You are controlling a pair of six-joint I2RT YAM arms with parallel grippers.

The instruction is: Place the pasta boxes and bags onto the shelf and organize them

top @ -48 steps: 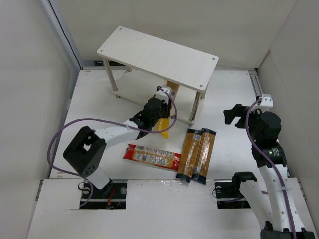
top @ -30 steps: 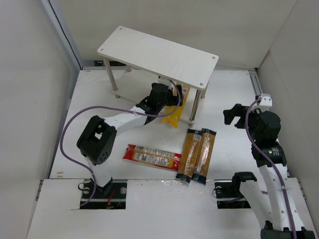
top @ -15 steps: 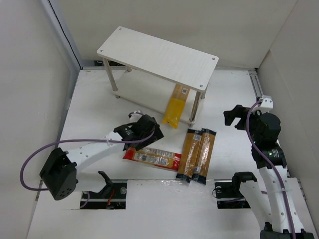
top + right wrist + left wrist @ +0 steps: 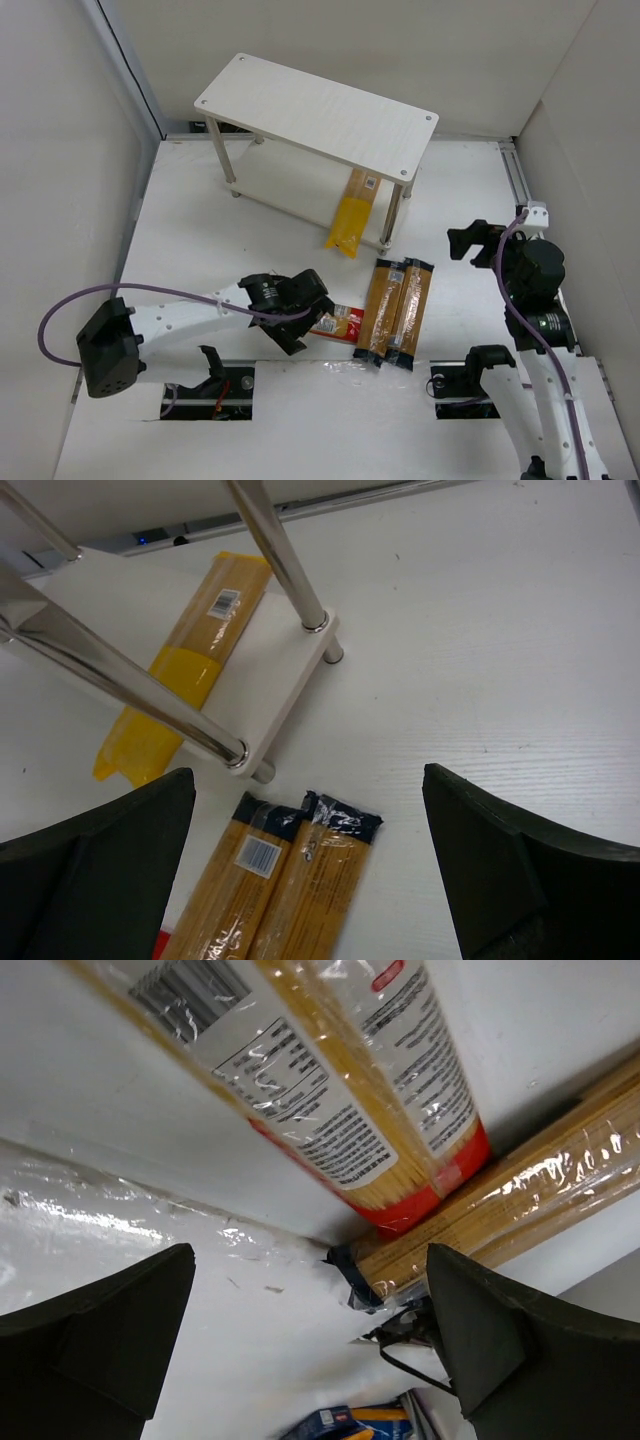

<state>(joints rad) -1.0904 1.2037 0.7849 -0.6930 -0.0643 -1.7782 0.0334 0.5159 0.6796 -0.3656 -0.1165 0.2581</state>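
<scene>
Counting four long packs and one two-tier shelf: one yellow bag, one red-and-orange pack, two clear spaghetti bags. Finding the left gripper spread wide and empty just above the red-and-orange pack, long axis slanting away ahead of it, red end against the nearer spaghetti bag's side. Seeing that pair touching, parallel, long axes pointing toward the shelf, low ahead of the right gripper, likewise wide open, holding nothing. Spotting the yellow bag farther ahead of it, lying crosswise on the lower board, barcode end inward, other end overhanging.
</scene>
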